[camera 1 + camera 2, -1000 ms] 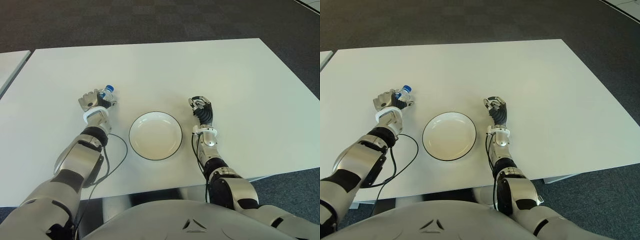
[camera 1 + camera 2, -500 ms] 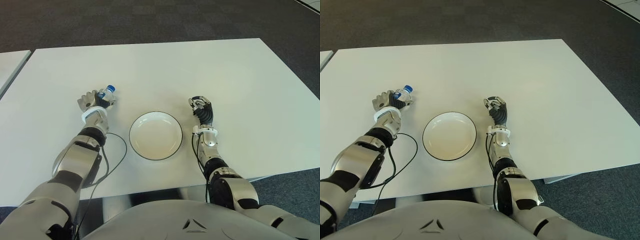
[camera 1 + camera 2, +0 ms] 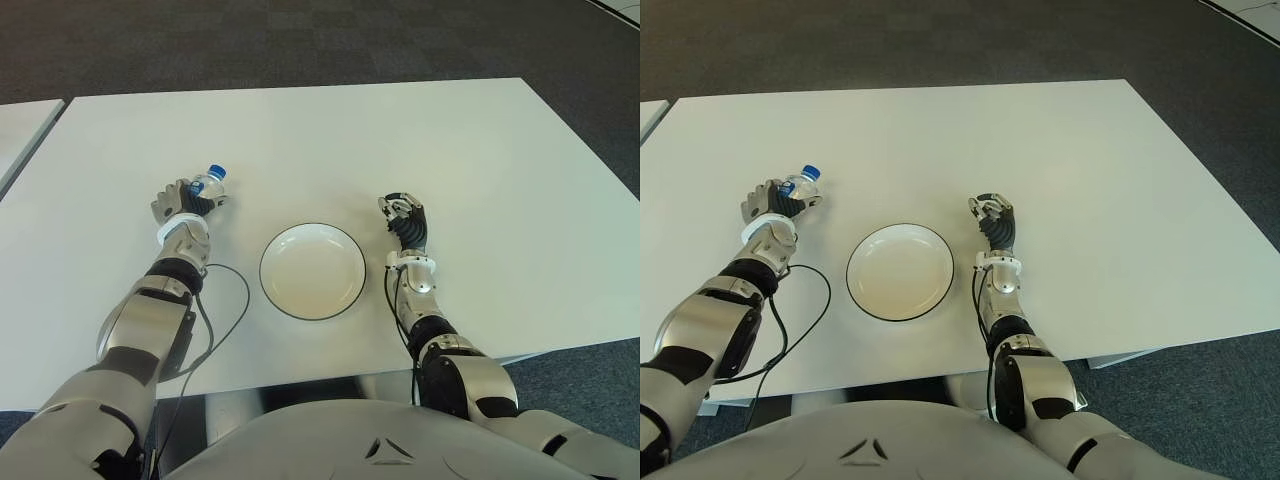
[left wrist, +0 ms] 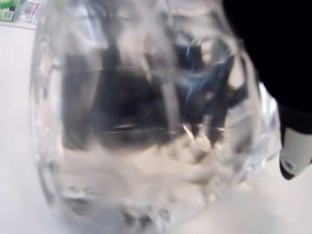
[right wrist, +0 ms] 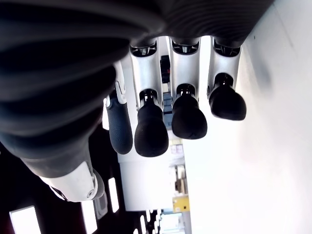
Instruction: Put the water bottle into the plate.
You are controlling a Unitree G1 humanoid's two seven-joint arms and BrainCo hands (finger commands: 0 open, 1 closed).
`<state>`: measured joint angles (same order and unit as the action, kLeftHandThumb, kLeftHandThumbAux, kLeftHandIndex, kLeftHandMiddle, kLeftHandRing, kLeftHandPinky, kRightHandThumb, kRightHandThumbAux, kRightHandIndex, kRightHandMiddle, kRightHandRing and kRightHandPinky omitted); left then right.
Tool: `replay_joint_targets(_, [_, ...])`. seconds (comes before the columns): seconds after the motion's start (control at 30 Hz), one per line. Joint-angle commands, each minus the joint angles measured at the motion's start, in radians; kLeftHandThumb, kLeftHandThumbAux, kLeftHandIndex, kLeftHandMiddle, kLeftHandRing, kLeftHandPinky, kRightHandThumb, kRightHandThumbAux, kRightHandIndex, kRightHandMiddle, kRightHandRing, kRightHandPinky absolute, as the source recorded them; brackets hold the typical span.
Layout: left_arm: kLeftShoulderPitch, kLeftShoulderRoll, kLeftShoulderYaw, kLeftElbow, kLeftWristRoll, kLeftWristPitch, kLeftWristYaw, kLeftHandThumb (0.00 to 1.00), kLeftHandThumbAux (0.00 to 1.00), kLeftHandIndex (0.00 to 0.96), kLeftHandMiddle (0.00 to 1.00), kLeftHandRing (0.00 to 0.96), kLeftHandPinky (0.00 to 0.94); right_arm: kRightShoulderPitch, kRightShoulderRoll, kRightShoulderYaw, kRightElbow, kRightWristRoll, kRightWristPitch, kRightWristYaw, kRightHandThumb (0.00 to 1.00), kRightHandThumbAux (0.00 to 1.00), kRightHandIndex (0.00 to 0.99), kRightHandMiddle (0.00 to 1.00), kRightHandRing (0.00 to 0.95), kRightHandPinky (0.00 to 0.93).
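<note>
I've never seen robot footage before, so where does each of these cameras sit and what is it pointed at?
Left eye view: on the head, looking down at the table; both arms show, left hand gripping the water bottle, plate in the middle.
Right eye view: beside it, same scene, slightly shifted.
Left wrist view: on the left wrist, filled by the bottle.
Right wrist view: on the right wrist, showing the right hand with curled, empty fingers.

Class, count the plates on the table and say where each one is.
1. The plate lies on the table between the left hand, which holds the bottle, and the right hand. Nothing seems hidden.
</note>
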<state>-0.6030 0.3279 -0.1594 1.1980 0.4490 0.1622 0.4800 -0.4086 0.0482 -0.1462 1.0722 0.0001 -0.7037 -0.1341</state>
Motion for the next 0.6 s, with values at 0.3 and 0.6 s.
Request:
replay_joint_targets(0.3, [0.091,-0.026,0.027,0.027,-0.057,-0.026,-0.048,0.851,0.669,0.396,0.539,0.858,0.865,0.006,0.001,-0.003,0.018,0.007,0.034,-0.010,0.707,0.726,0.440,0.803,0.795,0.808])
replay_joint_targets(0.6, [0.093,-0.022,0.029,-0.017,-0.061,-0.051,-0.027,0.851,0.668,0.397,0.541,0.861,0.862,0.005,0.000,-0.007,0.021,0.015,0.018,0.011,0.707,0.727,0.439,0.800,0.795,0.803])
